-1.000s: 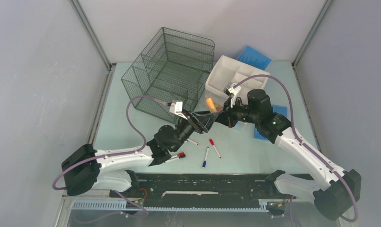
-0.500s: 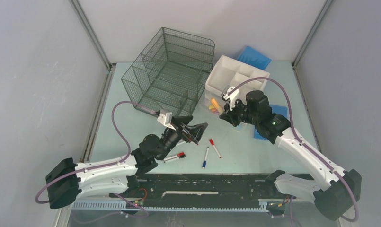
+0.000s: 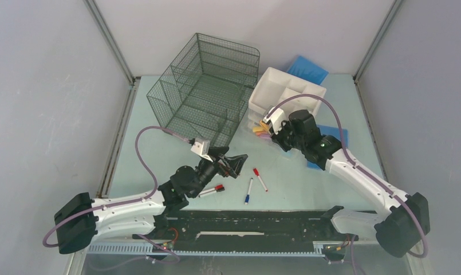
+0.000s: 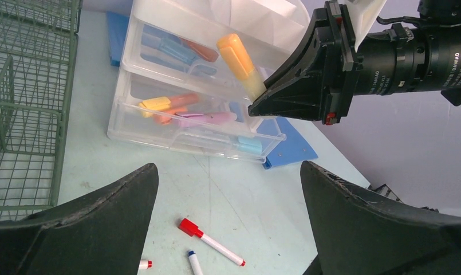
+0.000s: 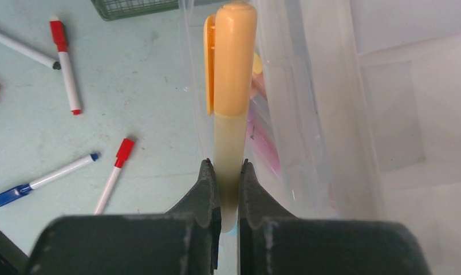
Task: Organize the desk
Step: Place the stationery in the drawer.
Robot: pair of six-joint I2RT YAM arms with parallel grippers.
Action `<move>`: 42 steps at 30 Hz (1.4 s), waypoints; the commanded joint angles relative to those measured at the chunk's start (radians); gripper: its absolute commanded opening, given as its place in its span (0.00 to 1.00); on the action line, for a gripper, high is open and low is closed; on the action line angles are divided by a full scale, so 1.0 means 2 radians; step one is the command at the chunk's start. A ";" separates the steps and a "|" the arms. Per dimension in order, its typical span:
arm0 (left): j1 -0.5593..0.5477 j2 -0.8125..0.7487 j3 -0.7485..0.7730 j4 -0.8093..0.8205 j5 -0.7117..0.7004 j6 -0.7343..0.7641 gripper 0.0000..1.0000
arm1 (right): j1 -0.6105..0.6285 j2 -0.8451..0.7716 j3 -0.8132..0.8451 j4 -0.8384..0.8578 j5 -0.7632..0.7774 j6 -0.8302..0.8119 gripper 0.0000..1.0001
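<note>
R: right gripper (image 5: pixel 228 172) clamped orange highlighter (image 5: pixel 232 69) over drawer unit's (image 4: pixel 159 123) open front rim | L: left gripper (image 4: pixel 228 166) spread wide above desk (image 4: pixel 245 200), markers (image 4: pixel 211 242) beneath

Red-capped marker (image 3: pixel 260 180) on desk (image 3: pixel 296 183)

Your stock on view: one dark wire-mesh organizer (image 3: pixel 208 86); one white plastic drawer unit (image 3: pixel 285 83); two flat blue pads (image 3: pixel 308 69); one orange highlighter pen (image 5: pixel 231 69); at least four slim white markers (image 5: pixel 68 74): two red-capped, one blue-capped, one dark-tipped.
</note>
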 commanded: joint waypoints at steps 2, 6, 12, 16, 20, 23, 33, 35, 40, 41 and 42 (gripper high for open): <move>0.003 -0.009 -0.002 0.009 -0.014 0.011 1.00 | 0.004 0.010 0.021 0.009 0.039 -0.010 0.08; 0.003 -0.011 -0.004 0.009 -0.016 0.011 1.00 | 0.005 0.016 0.021 0.011 0.052 -0.012 0.14; 0.003 -0.016 -0.006 0.006 -0.019 0.011 1.00 | 0.005 0.022 0.021 0.016 0.077 -0.011 0.21; 0.003 -0.019 -0.007 0.004 -0.020 0.012 1.00 | 0.005 0.026 0.021 0.017 0.085 -0.011 0.29; 0.003 -0.022 -0.008 0.002 -0.020 0.013 1.00 | 0.005 0.028 0.021 0.018 0.087 -0.010 0.42; 0.003 -0.024 -0.008 0.001 -0.022 0.015 1.00 | 0.005 0.028 0.021 0.018 0.087 -0.009 0.50; 0.003 -0.035 -0.013 -0.003 -0.025 0.018 1.00 | 0.005 0.006 0.021 0.001 0.017 -0.015 0.54; 0.003 -0.036 -0.014 -0.003 -0.026 0.018 1.00 | 0.006 0.001 0.021 -0.011 -0.013 -0.024 0.54; 0.003 -0.040 -0.015 -0.005 -0.028 0.019 1.00 | 0.007 -0.006 0.021 -0.034 -0.083 -0.046 0.54; 0.003 -0.041 -0.016 -0.005 -0.028 0.019 1.00 | 0.008 -0.007 0.021 -0.037 -0.092 -0.050 0.54; 0.003 -0.041 -0.016 -0.005 -0.028 0.019 1.00 | 0.010 -0.006 0.021 -0.039 -0.097 -0.052 0.54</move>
